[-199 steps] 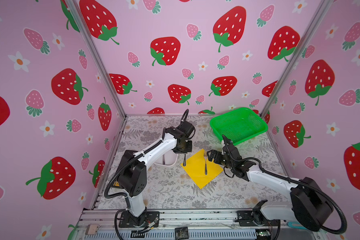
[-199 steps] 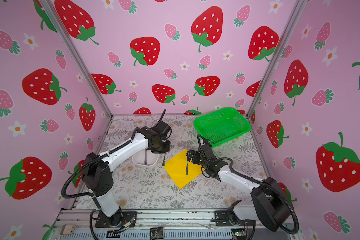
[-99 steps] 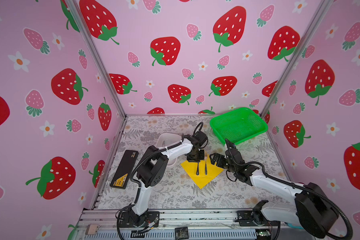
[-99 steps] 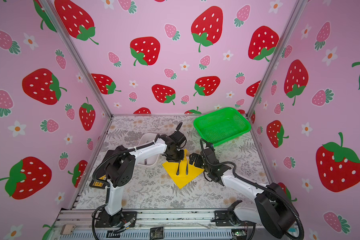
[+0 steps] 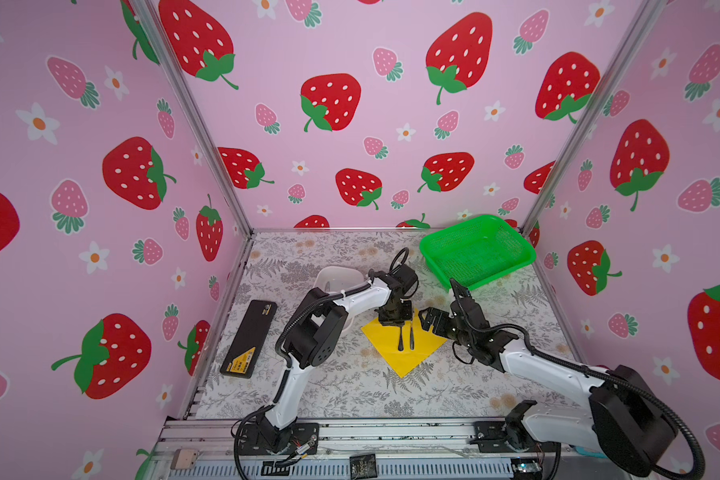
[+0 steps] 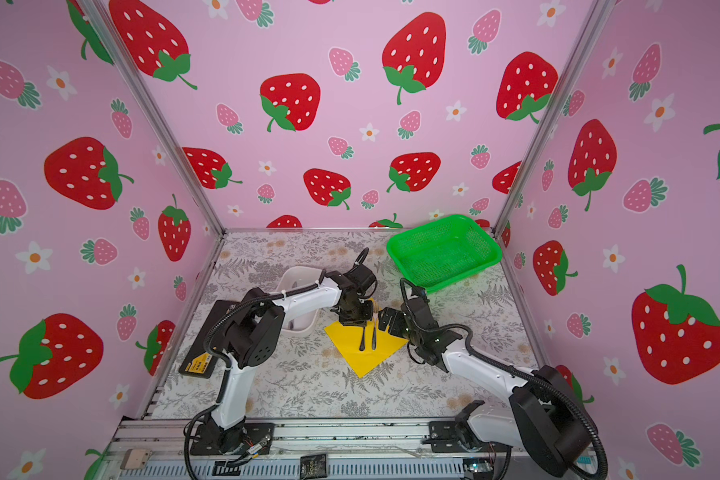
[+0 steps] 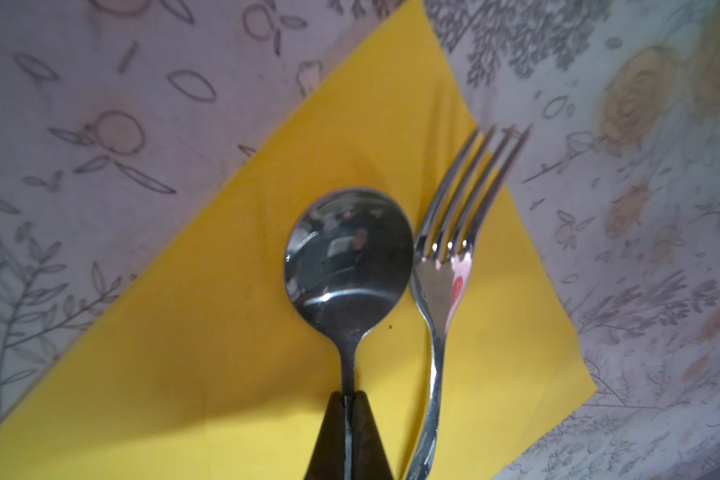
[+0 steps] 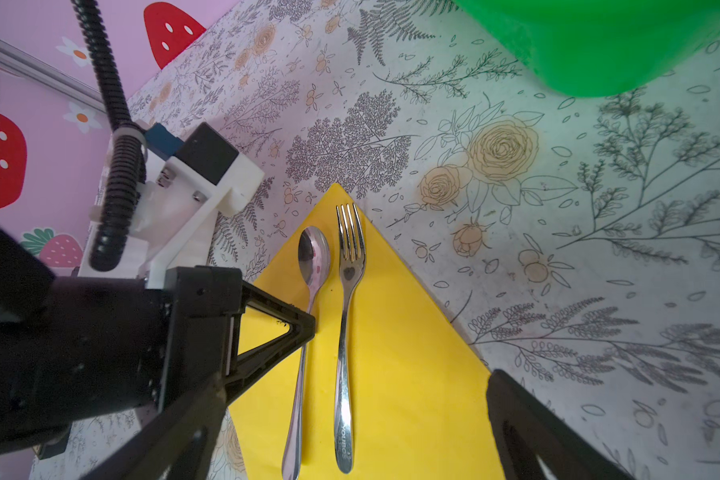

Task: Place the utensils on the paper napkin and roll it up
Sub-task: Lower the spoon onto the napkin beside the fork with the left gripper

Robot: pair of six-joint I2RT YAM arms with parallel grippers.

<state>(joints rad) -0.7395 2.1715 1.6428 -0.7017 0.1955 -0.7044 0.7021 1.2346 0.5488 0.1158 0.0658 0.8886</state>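
The paper napkin (image 5: 395,361) (image 6: 358,361) lay flat as a yellow diamond near the middle of the table (image 5: 350,395), one corner pointing toward the rail at the front. On it lay two utensils side by side, heads toward the back wall: the spoon (image 5: 400,338) (image 6: 363,338) on the left and the fork (image 5: 411,336) (image 6: 373,332) just beside it on the right. In the left wrist view the spoon's bowl (image 7: 350,257) faced up and sat against the fork's shoulder (image 7: 445,266), while the fork's tine tips reached past the napkin's edge over the floral cloth. The left gripper (image 7: 347,411) (image 8: 304,328) was clamped tight on the spoon's neck just behind the bowl, its dark fingertips pressed together around the thin metal. Whether the spoon rested fully on the paper could not be told. The right gripper (image 5: 431,320) (image 6: 387,320) hung just right of the napkin with its jaws spread wide and nothing between them; in the right wrist view the fork (image 8: 344,332) and the spoon (image 8: 313,257) lay between its two dark fingers. Behind and to the right, near the back corner, stood the green basket (image 5: 476,249). Left of the napkin, partly hidden by the left arm, was a white tub (image 5: 337,276), and farther left a black box (image 5: 248,338) lay beside the wall.
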